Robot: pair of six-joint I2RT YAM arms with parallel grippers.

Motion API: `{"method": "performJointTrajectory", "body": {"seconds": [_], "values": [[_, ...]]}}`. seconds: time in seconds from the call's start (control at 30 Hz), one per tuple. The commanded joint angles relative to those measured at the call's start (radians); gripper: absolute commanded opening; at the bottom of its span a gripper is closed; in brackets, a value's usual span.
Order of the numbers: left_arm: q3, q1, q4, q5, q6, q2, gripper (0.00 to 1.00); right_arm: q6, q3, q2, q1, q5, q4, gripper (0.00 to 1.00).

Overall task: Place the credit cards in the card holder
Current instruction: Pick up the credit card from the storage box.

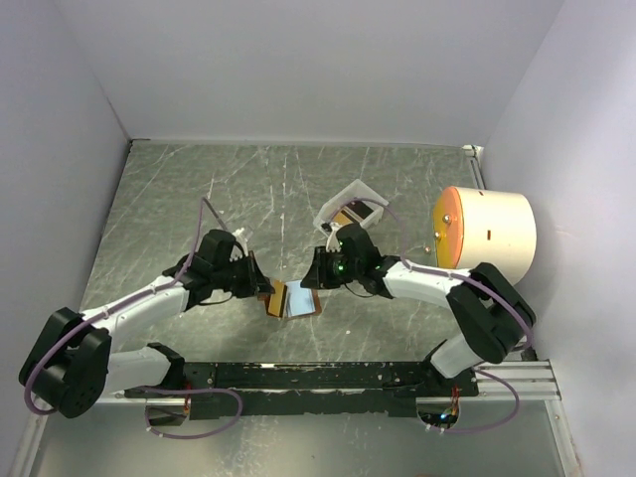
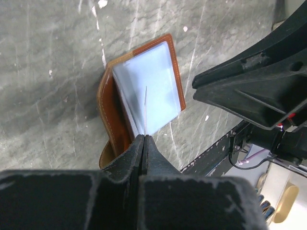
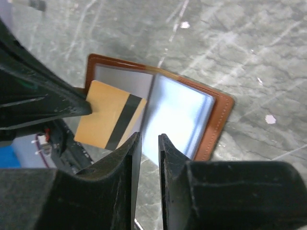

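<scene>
Step in hand: slotting one credit card [image 3: 108, 120] into the card holder [image 3: 218, 117], which lies open on the desk [image 3: 249, 48] between your two arms. Your left tool [image 2: 145, 136] is pressed together on the card's edge, holding it tilted just over the page nearer that arm. Your right tool [image 3: 149, 139] hovers above the clear pockets, fingers slightly apart, gripping nothing visible. Next, you likely need to align the card with a pocket mouth and slide it in. Both arms reach forward and inward, wrists angled down.
</scene>
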Motion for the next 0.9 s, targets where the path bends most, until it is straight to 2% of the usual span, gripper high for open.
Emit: {"method": "performJointTrajectory", "body": {"seconds": [0.0,0.2,0.3,0.87], "values": [[-0.062,0.009,0.116,0.016,-0.104,0.004,0.07,-0.014,0.015,0.04,0.034,0.133,-0.049,0.21],[-0.142,0.01,0.222,0.004,-0.179,-0.003,0.07,-0.028,0.037,0.092,0.1,0.23,-0.104,0.21],[-0.152,0.011,0.224,-0.009,-0.188,-0.004,0.07,-0.033,0.037,0.091,0.117,0.268,-0.127,0.21],[-0.198,0.023,0.273,-0.057,-0.219,0.008,0.07,-0.008,0.002,0.061,0.134,0.302,-0.14,0.2]]}}
